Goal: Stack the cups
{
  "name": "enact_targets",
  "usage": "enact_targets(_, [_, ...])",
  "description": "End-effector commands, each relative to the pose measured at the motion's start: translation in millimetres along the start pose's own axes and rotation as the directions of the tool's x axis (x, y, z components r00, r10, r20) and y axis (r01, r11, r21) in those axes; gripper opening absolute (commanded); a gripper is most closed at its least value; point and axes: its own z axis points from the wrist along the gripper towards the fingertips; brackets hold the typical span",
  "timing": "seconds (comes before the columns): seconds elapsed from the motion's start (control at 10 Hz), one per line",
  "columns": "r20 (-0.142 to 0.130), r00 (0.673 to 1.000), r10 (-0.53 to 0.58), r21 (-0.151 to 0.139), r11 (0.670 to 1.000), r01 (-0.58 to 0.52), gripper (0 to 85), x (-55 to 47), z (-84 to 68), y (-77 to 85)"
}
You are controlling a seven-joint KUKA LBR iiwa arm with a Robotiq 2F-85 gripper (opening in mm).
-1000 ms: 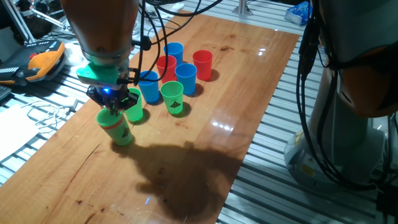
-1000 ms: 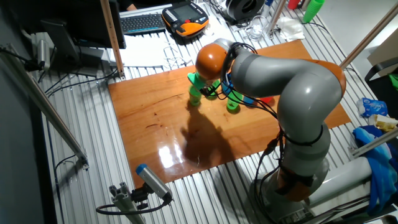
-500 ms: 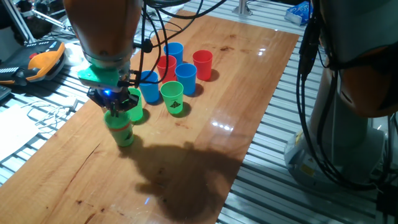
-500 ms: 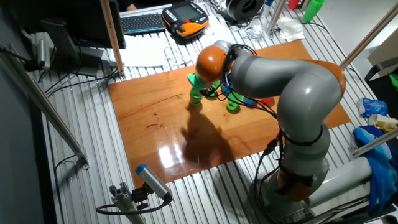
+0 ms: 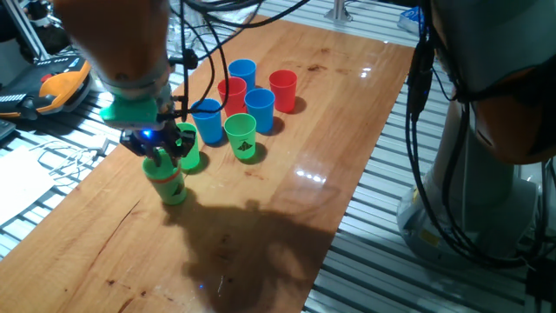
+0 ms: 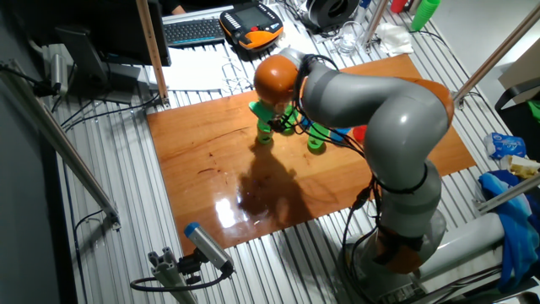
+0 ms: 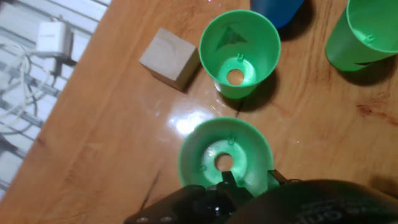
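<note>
1. The gripper (image 5: 158,149) sits over a short green stack (image 5: 169,184) with a red band, standing on the worktop (image 5: 295,156) left of the other cups (image 5: 248,100); the jaws are part open at its rim.
2. Judged: a cup is being seated. Next comes a straight lift.
3. In the hand view the fingertips show at the bottom, and a wooden cube (image 7: 170,57) lies near a green cup (image 7: 239,53).

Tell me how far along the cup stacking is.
Done: one short stack of tapered plastic cups, green with a red band showing, stands upright. In hand: the gripper sits at its rim; grip unclear. Left: seven others stand single, such as the marked green cup and a red cup.
</note>
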Motion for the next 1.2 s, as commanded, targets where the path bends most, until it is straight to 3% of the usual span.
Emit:
enact_targets(0.0, [-0.004,1.000,-0.008,-0.003,1.000,0.008,34.0,-0.2,2.3,-2.6])
enact_targets(0.3, [-0.010,1.000,-0.022,-0.030,0.999,0.021,34.0,-6.4,11.5,-12.3])
enact_targets(0.5, [0.007,1.000,-0.024,-0.049,0.999,0.024,34.0,-6.1,19.8,-16.1])
enact_targets(0.8, [0.040,0.999,-0.028,-0.047,0.998,0.030,34.0,-5.2,27.7,-15.7])
enact_targets(0.9, [0.043,0.998,-0.035,-0.044,0.998,0.037,17.0,-4.8,30.9,-15.7])
enact_targets(1.0, [0.030,0.998,-0.049,-0.042,0.998,0.050,17.0,-4.8,33.2,-16.1])
enact_targets(1.1, [0.003,0.997,-0.079,-0.038,0.996,0.079,0.0,-4.6,35.2,-17.0])
